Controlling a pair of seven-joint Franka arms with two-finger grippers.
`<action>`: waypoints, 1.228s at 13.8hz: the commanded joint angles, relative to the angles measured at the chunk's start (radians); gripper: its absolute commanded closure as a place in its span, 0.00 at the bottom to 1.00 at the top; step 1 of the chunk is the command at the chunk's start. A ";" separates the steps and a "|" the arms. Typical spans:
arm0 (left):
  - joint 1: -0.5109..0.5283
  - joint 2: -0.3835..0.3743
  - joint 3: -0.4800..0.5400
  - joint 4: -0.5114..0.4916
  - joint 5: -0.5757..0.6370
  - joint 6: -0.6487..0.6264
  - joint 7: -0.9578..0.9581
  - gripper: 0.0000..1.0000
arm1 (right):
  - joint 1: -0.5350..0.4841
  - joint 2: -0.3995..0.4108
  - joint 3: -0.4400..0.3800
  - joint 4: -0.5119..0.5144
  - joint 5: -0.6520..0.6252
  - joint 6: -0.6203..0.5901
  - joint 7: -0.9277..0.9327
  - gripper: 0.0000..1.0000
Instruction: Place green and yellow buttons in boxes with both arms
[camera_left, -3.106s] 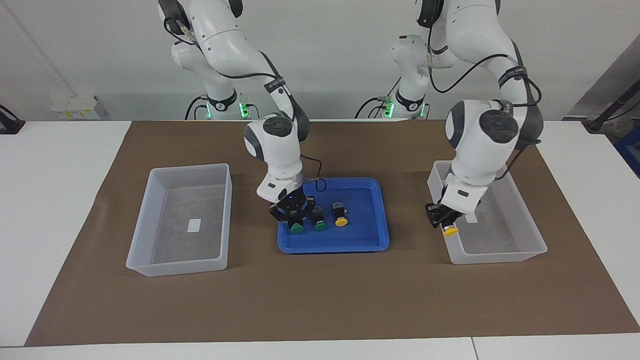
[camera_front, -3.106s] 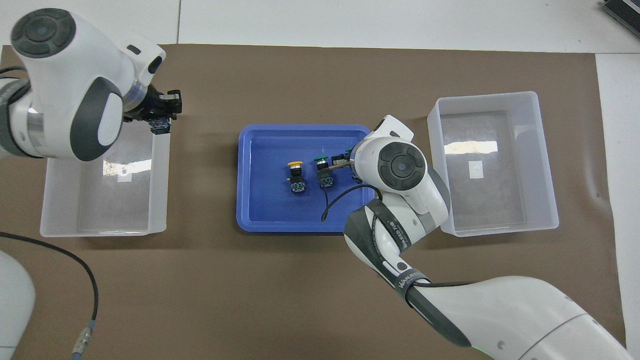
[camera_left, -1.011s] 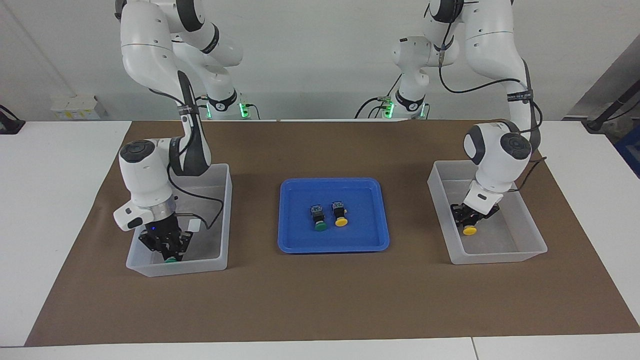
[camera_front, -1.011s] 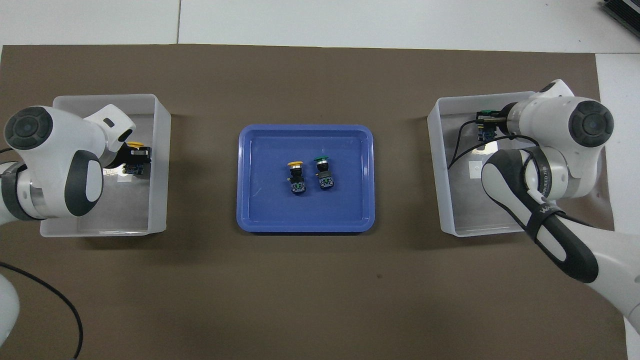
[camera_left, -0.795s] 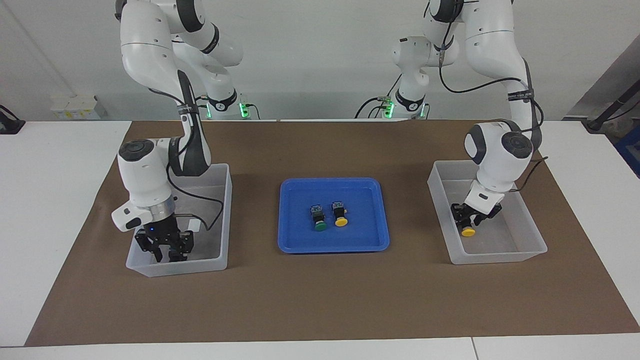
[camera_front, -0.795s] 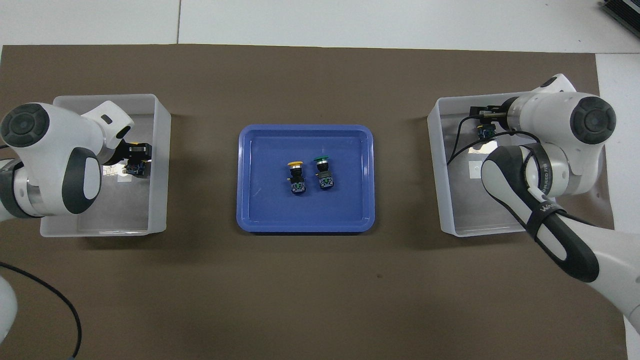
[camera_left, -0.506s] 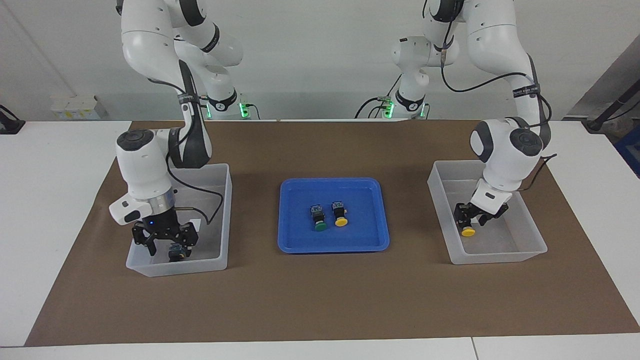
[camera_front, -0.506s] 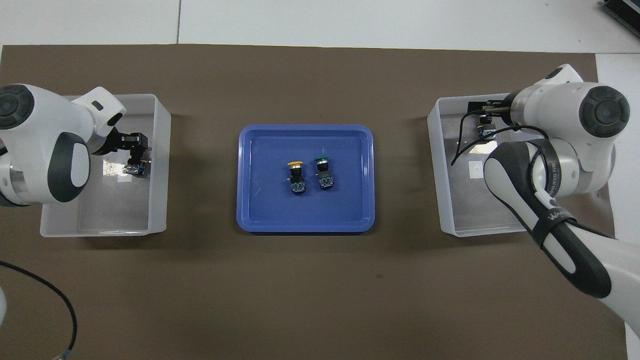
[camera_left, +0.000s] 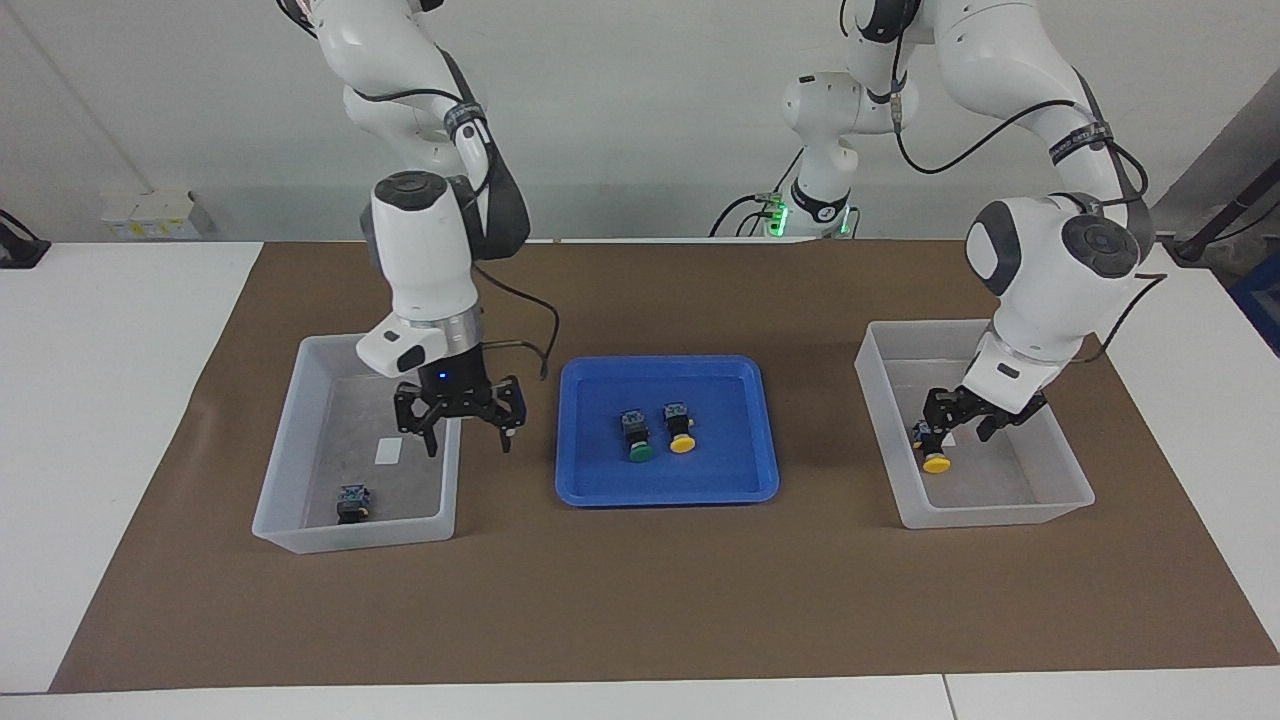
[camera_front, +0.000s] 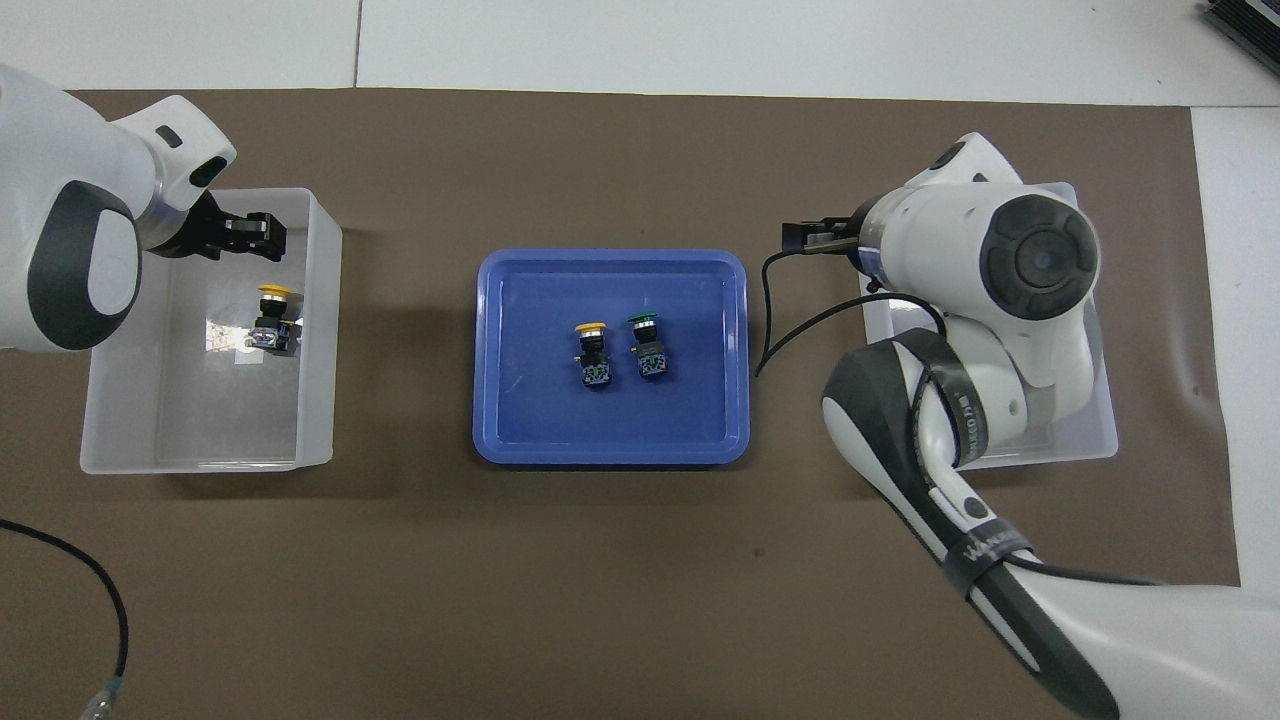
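A green button (camera_left: 640, 440) and a yellow button (camera_left: 682, 432) lie side by side in the blue tray (camera_left: 720, 480); both also show in the overhead view, green (camera_front: 648, 345) and yellow (camera_front: 592, 352). Another yellow button (camera_left: 932, 452) lies in the box (camera_left: 1040, 485) at the left arm's end, free of my open left gripper (camera_left: 958, 420) just above it. A dark-bodied button (camera_left: 352, 502), its cap barely showing, lies in the box (camera_left: 330, 410) at the right arm's end. My right gripper (camera_left: 469, 440) is raised, open and empty, over the mat between that box and the tray.
A brown mat (camera_left: 640, 600) covers the table under both boxes and the tray. In the overhead view the right arm (camera_front: 980, 300) hides most of its box (camera_front: 1065, 450). The left gripper (camera_front: 245, 235) is over its box (camera_front: 200, 420), by the yellow button (camera_front: 270, 318).
Both grippers carried a button into their box, opened and let go. The right gripper has since risen and moved toward the tray; the left gripper has lifted slightly off the yellow button.
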 joint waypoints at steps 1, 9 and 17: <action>-0.090 0.003 0.007 0.027 -0.001 -0.037 -0.103 0.35 | 0.056 0.020 0.001 -0.016 0.009 0.065 0.005 0.00; -0.313 -0.014 0.004 -0.127 -0.055 0.182 -0.421 0.42 | 0.225 0.121 0.000 -0.002 -0.026 0.112 -0.001 0.00; -0.393 0.049 0.003 -0.223 -0.065 0.403 -0.552 0.41 | 0.272 0.173 0.000 -0.039 -0.109 0.105 0.022 0.00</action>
